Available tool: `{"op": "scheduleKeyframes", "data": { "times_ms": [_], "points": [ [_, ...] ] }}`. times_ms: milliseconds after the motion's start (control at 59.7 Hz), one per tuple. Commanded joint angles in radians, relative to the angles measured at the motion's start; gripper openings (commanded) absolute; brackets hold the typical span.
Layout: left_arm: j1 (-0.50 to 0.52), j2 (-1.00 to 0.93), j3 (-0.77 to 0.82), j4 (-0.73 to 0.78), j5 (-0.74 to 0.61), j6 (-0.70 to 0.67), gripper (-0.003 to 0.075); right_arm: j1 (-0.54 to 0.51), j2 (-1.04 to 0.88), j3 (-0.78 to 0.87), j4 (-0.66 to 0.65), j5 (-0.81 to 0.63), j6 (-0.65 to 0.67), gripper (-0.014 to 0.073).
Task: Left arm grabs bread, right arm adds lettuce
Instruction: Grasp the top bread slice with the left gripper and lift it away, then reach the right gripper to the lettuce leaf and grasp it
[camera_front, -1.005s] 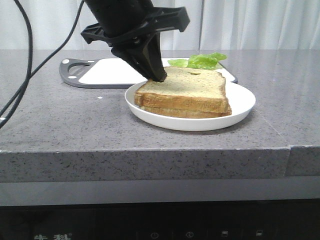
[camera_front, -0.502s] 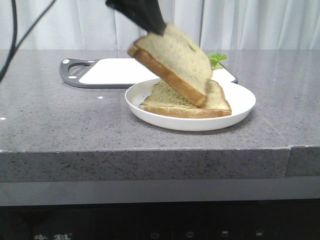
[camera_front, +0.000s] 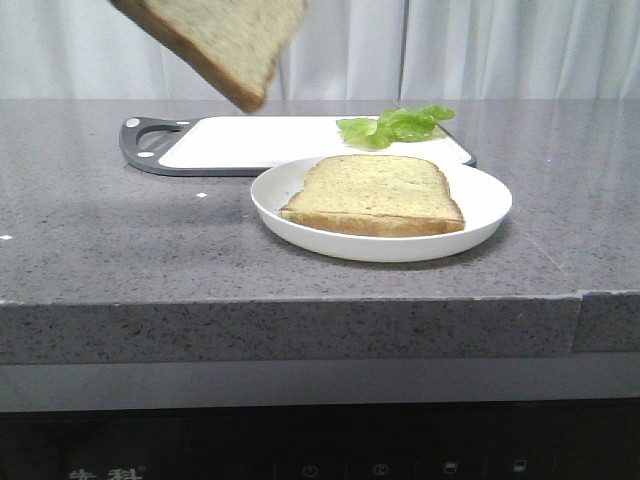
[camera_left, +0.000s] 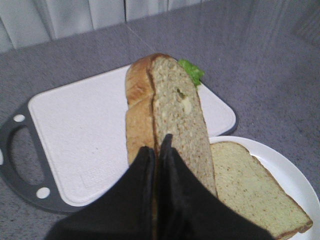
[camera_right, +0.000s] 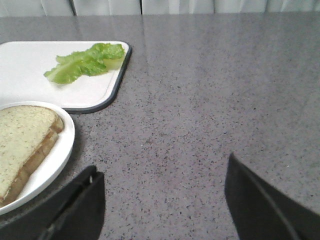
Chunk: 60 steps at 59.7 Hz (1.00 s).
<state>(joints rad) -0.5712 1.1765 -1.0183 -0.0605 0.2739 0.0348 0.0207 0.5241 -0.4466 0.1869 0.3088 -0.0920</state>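
**Top slice hoisted clear of the plate**

Gone from the plate in half a second: bread (camera_front: 215, 40) now high at the upper left of the front view, tilted, well above the tabletop (camera_front: 120, 240), where a moment back it hung just over the lower slice (camera_front: 375, 193). A second ago, flat on the stack with the left pincer (camera_left: 156, 150) pressed at its corner. Lower slice unmoved on the white plate (camera_front: 480, 215); lettuce (camera_front: 393, 124) unmoved on the cutting board (camera_front: 250, 142).

Left pincer clamped tight on one edge of the bread, fingers nearly together, slice dangling beyond the tips over the board. Right pincer (camera_right: 162, 200) spread wide and empty, held up out of the front view, lettuce well apart from it.

For the step in hand:
- Keep the squeeze steady; thick slice held by one edge only, likely to swing or tear.
- Hold it high and off to the left, clear of the path between board and plate.
- Next, probably: right pincer to the leaf, pinch near the middle since it looks thin and floppy, then lay it flat on the exposed slice.
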Motion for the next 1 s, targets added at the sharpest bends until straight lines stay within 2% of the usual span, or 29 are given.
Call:
{"op": "scheduleKeyframes", "data": {
  "times_ms": [0, 151, 268, 435, 569, 770, 988],
  "points": [
    [0.024, -0.127, 0.064, 0.008, -0.191, -0.002, -0.0021, -0.007, 0.069, -0.067, -0.009, -0.08, -0.01, 0.0524],
    [0.085, -0.267, 0.203, 0.008, -0.291, -0.002, -0.0021, -0.002, 0.227, -0.172, -0.009, -0.073, -0.049, 0.0524],
    [0.129, -0.341, 0.271, 0.008, -0.317, -0.002, -0.0021, 0.024, 0.398, -0.285, -0.009, -0.075, -0.09, 0.0524],
    [0.157, -0.384, 0.294, 0.008, -0.306, -0.002, -0.0021, 0.083, 0.639, -0.476, -0.009, -0.082, -0.118, 0.0524],
    [0.157, -0.386, 0.294, 0.007, -0.306, -0.002, -0.0021, 0.137, 0.841, -0.658, -0.009, -0.074, -0.208, 0.0524],
    [0.157, -0.386, 0.294, 0.007, -0.314, -0.002, -0.0021, 0.179, 1.146, -0.989, -0.009, 0.011, -0.246, 0.0524],
    [0.157, -0.386, 0.294, 0.002, -0.326, -0.002, -0.0021, 0.193, 1.423, -1.336, -0.009, 0.175, -0.246, 0.0524]
  ]
}}
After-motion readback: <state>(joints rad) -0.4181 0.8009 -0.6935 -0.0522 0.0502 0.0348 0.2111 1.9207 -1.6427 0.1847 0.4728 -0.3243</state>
